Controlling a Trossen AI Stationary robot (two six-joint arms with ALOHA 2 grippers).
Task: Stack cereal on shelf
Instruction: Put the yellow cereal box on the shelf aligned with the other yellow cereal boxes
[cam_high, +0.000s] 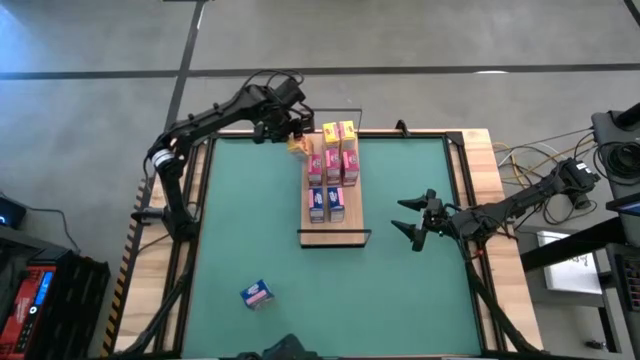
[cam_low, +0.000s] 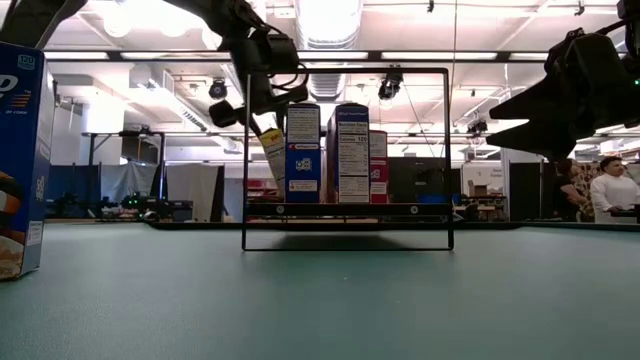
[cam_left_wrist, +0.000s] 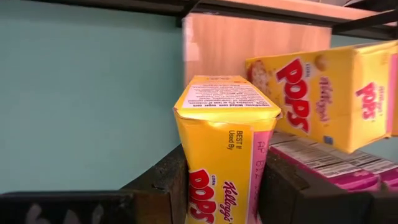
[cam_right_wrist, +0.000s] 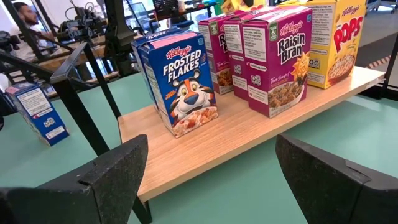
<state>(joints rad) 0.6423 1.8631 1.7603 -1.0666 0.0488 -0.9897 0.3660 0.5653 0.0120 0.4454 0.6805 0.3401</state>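
Note:
The shelf (cam_high: 334, 228) is a light wooden plank with black wire end frames, lying mid-table. Yellow (cam_high: 340, 132), magenta (cam_high: 333, 165) and blue (cam_high: 326, 203) cereal boxes stand upright on it in rows. My left gripper (cam_high: 293, 132) is at the shelf's far left corner, shut on a yellow Corn Pops box (cam_left_wrist: 224, 143) that shows tilted in the low view (cam_low: 273, 152). My right gripper (cam_high: 414, 217) hovers open to the right of the shelf's near end, holding nothing. One blue box (cam_high: 257, 294) stands on the table near the front left. My left gripper pinches the yellow box between its two fingers (cam_left_wrist: 158, 183), on two opposite sides (cam_left_wrist: 208, 186) near one end. The fingers come slanting down from the far left. The box hangs tilted below them, clear of the plank, beside a standing yellow box (cam_left_wrist: 323, 99).
Green table (cam_high: 240, 220) lies open on both sides of the shelf. The wire end frame (cam_low: 346, 160) stands at the shelf's near end. Wooden table rims and cables run along the right side (cam_high: 520, 160). People are in the room beyond (cam_low: 610, 190).

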